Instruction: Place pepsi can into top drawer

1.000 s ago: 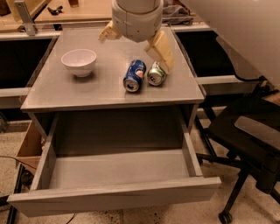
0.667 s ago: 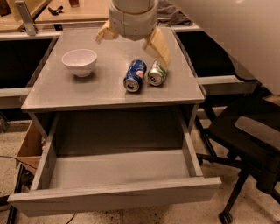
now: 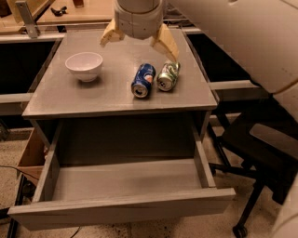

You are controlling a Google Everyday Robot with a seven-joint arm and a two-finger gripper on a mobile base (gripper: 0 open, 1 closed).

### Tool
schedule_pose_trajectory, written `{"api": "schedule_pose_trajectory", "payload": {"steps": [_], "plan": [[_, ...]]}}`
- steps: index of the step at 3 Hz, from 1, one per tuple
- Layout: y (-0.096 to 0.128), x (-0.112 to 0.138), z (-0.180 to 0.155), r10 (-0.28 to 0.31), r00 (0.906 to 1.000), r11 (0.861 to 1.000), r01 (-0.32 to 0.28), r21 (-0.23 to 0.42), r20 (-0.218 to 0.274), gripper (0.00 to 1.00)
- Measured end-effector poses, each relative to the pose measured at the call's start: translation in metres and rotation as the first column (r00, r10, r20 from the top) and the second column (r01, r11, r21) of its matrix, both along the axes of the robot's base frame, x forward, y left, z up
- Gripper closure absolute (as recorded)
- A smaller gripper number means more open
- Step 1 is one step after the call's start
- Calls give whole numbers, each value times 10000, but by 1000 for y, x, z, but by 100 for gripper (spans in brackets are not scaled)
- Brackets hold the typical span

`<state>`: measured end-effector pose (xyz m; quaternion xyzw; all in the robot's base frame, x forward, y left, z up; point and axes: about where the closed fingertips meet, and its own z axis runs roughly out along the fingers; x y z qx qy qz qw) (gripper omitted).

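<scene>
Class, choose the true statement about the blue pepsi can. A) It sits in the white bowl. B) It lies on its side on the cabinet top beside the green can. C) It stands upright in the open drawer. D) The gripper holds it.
B: the pepsi can lies on its side on the cabinet top by the green can; the open gripper hangs above the top's rear.

- The gripper (image 3: 138, 41) hangs in the upper middle of the view and points downward.
- Its two tan fingers (image 3: 165, 42) stand wide apart, one on each side, and they slant outward toward the tips.
- The white round wrist (image 3: 138, 14) sits directly above the fingers.
- The thick white arm (image 3: 242, 37) runs from the wrist to the right and fills the upper right corner.
</scene>
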<state>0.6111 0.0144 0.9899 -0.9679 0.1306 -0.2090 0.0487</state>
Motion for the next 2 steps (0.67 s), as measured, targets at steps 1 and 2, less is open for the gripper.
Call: {"api": "schedule_pose_trajectory", "payload": {"steps": [1,2], "plan": [[-5,16,-8,437,9990,9987,-440,-267,-113,0],[-13,35,-23,561,9974,9979,-574,-302,-443,0]]}}
